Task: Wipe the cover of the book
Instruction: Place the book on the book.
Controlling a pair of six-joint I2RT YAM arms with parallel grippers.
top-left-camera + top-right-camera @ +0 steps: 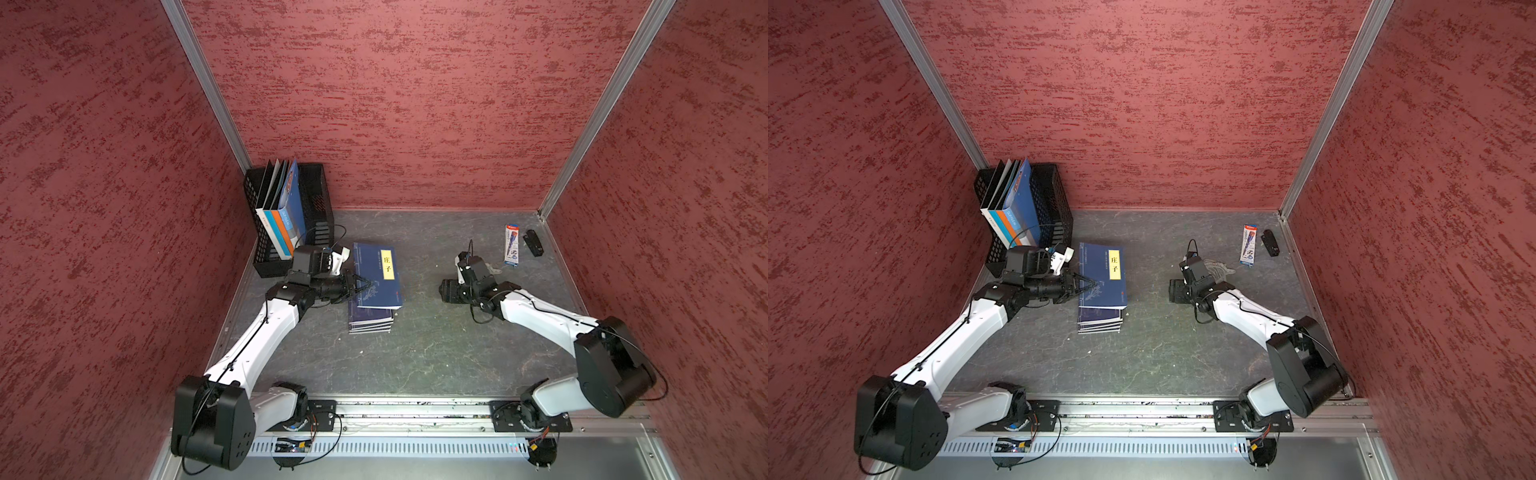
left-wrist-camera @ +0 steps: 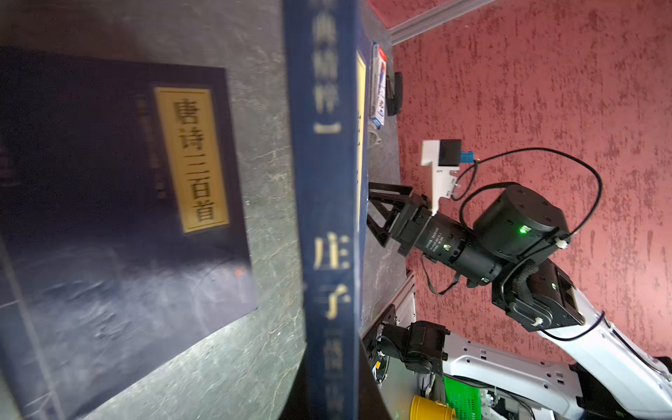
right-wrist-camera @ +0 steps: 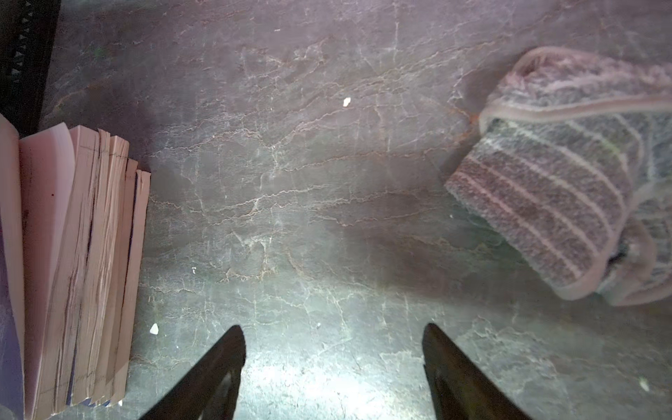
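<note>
The left gripper [image 1: 360,286] is clamped on the left edge of the blue book [image 1: 380,276], above a book stack [image 1: 371,322] left of centre in both top views. The right gripper [image 3: 332,327] is held open over the table [image 3: 327,182], near a striped cloth [image 3: 567,174].

In the left wrist view the dark blue paperback book [image 2: 329,225] is blurred, its spine cut off at both ends, hiding the left gripper's [image 1: 362,286] fingers. In both top views, right of centre, the right arm [image 1: 1246,309] covers most of the grey striped towel [image 1: 1221,268].
</note>
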